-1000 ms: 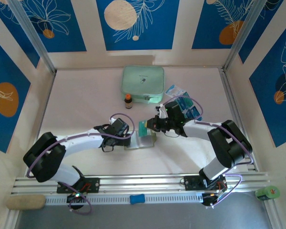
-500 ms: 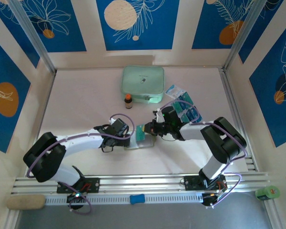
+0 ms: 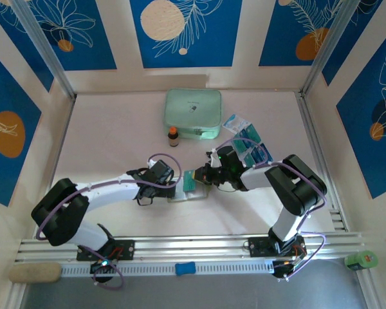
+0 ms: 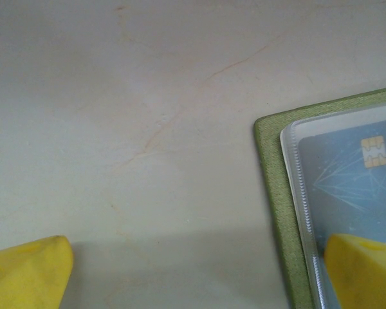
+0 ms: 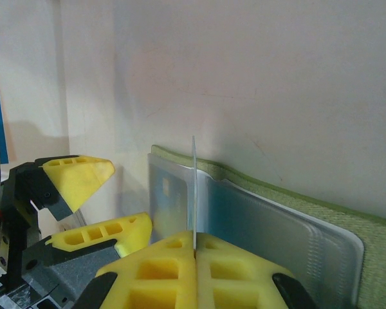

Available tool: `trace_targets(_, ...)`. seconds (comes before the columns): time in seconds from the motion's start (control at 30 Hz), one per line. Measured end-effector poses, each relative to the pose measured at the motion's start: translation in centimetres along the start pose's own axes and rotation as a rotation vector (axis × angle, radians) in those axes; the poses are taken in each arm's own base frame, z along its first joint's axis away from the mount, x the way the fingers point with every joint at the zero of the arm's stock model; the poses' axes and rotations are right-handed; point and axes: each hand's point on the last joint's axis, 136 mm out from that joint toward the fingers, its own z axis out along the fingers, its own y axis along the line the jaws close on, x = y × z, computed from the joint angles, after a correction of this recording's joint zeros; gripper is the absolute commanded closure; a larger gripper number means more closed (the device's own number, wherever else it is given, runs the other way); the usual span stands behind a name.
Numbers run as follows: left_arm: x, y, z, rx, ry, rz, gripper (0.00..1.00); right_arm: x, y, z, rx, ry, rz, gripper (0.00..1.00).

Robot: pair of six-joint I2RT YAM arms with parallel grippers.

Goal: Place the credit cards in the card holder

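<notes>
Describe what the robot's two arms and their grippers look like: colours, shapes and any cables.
The left arm and the right arm are smooth white tubes linked by bulky black joints, and a thin purple cable loops along each of them. The left gripper and the right gripper have bright yellow wedge-shaped fingers, moulded with open rectangular cells, on dark grey mounts.
</notes>
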Motion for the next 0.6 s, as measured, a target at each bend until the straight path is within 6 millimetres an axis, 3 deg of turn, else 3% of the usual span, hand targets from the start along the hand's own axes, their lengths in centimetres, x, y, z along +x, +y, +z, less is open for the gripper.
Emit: trace_targets(0.6,0.00,-0.01,0.00,0.000,0.000,0.000,0.00,0.70,-0.04,0.61,-0.018,0.016,-0.016,1.00)
